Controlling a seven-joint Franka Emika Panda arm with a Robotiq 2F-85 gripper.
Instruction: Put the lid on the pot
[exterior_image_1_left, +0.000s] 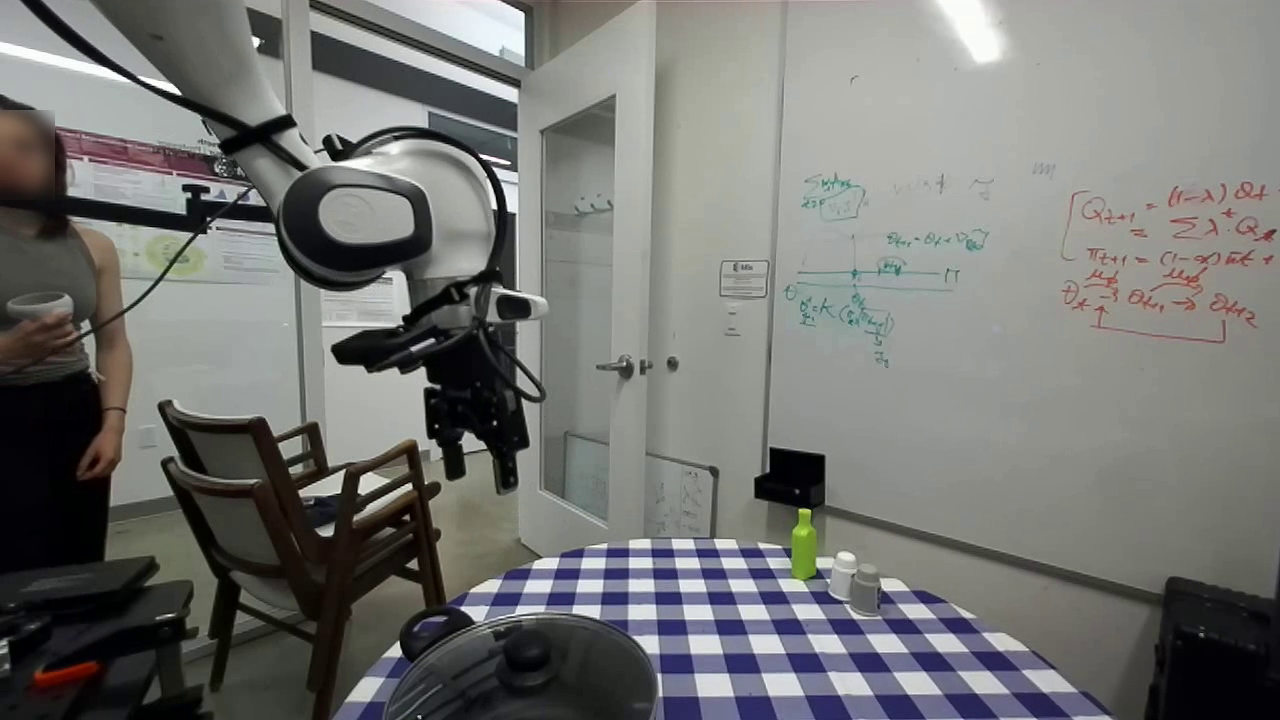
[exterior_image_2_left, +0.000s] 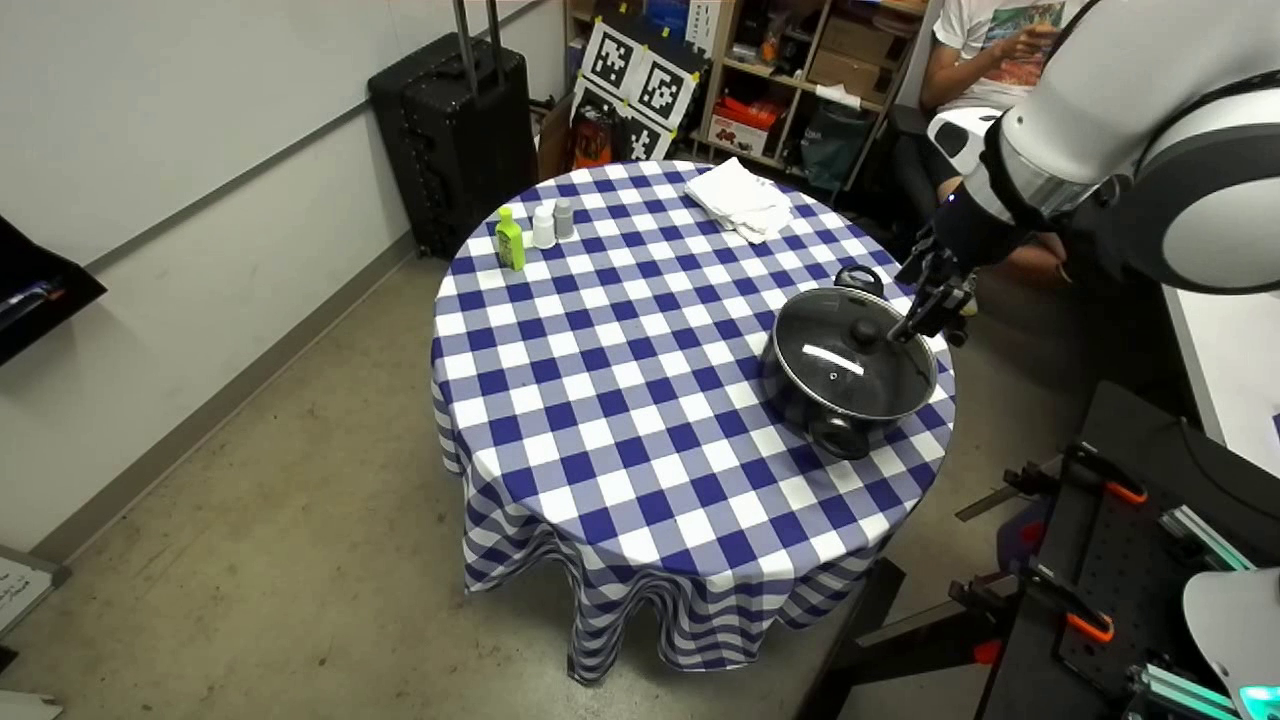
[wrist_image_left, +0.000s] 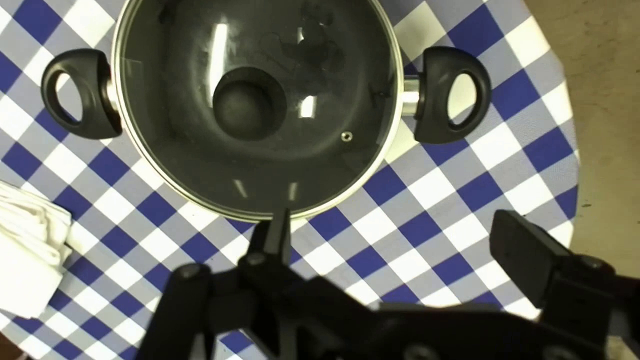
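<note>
Nearest the wrist camera, the gripper (wrist_image_left: 392, 221) has its jaws wide apart with nothing between them; in an exterior view its fingertips (exterior_image_1_left: 507, 476) hang well above the height of the table (exterior_image_1_left: 760, 640). Below, the lid (exterior_image_2_left: 850, 362) lies on the pot (exterior_image_2_left: 788, 402), knob (wrist_image_left: 244, 107) upward, its rim running evenly between the two handles (wrist_image_left: 436, 100), so the placing looks done and what remains is probably a clean finish. Best raise the gripper straight up, wide of the knob, so that nothing catches and drags the lid askew. Should the rim prove proud anywhere, a light push down on the knob seems safer than one at the edge, which would likely tip it. Farther off lie the napkins (exterior_image_2_left: 742, 200), then the shakers (exterior_image_2_left: 543, 228) and bottle (exterior_image_2_left: 510, 242); a retreat need not cross them.
</note>
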